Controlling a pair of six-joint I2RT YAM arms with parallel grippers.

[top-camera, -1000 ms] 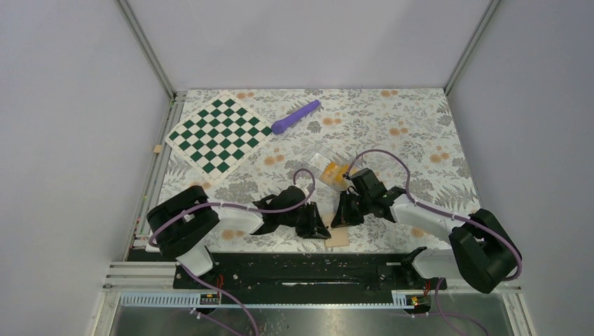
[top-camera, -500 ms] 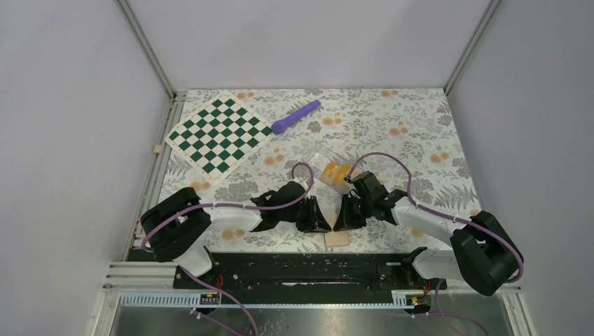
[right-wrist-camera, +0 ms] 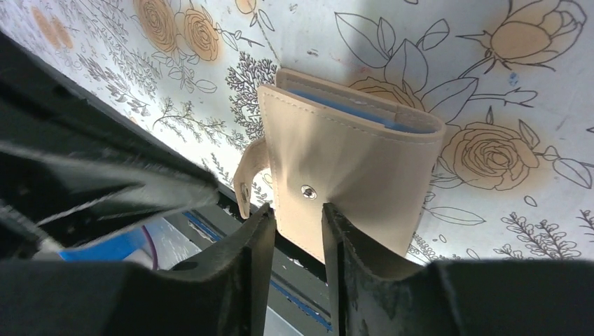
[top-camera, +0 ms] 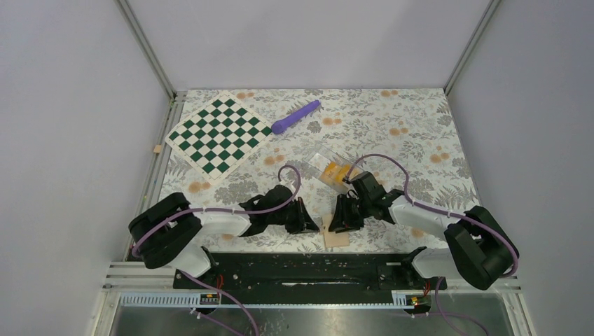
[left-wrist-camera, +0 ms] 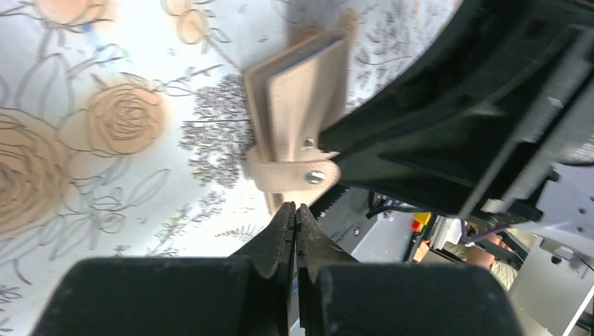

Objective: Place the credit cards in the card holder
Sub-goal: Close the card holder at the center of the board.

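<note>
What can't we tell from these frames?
- Number of cards in the clear case: top view, too small.
- Any card inside the wallet: it is folded, and both wrist views show only a blue edge.
- Whether the right gripper touches the wallet: right wrist view, its fingers hide the near edge.
- Wallet's far side: left wrist view, the right gripper's blurred body covers it.

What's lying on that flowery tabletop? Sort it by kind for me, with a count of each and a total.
Checkered board: 1
Purple stick: 1
Clear case, with orange cards inside (too packed to count): 1
Tan wallet: 1
Total: 4 things, cards not counted
</note>
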